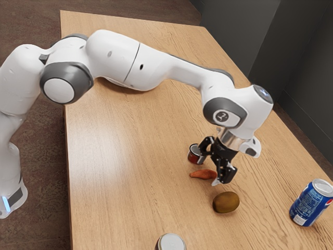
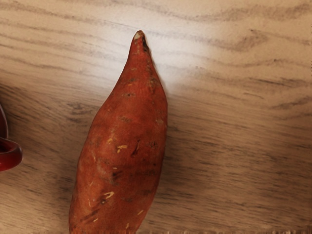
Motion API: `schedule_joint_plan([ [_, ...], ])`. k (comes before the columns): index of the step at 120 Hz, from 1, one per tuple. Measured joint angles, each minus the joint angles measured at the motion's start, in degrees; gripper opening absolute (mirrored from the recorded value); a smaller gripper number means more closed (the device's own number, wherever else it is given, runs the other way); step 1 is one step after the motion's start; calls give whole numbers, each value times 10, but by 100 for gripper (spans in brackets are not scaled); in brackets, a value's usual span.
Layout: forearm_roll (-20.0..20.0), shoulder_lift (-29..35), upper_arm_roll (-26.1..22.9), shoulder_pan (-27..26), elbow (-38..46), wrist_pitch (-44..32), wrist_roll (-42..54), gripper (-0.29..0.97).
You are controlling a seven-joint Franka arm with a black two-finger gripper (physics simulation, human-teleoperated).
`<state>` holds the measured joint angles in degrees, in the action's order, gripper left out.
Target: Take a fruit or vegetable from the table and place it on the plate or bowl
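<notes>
An orange-brown sweet potato [image 1: 202,174] lies flat on the wooden table [image 1: 125,172]. In the wrist view the sweet potato [image 2: 122,151] is seen close up, directly under my hand, its pointed tip facing away from the camera. My black gripper [image 1: 221,179] hangs just above the table at the sweet potato's end toward the exterior view's right. Its fingers stand open, and neither is pressed on the sweet potato. A brown kiwi [image 1: 226,202] rests on the table a little nearer the front edge than the gripper.
A small red mug [image 1: 193,153] stands just behind the sweet potato, and its red handle shows beside the vegetable. A blue soda can [image 1: 311,202] stands upright at the exterior view's right. A grey-topped can [image 1: 170,242] stands at the front edge.
</notes>
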<state>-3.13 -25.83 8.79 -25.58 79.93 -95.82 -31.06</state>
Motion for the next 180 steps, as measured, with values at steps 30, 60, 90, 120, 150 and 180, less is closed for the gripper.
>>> schedule_joint_plan([
  [30, 0, 4, 3, 2, 10, -4, -21, 65],
  [60, -30, 15, 8, 11, 23, -17, -16, 66],
  [90, -42, 16, 8, 15, 35, -33, -6, 65],
  [120, -43, 15, 8, 26, 36, -42, 2, 65],
  [150, -43, 13, 6, 26, 35, -51, 8, 65],
  [180, -44, 7, 5, 25, 36, -62, 12, 65],
])
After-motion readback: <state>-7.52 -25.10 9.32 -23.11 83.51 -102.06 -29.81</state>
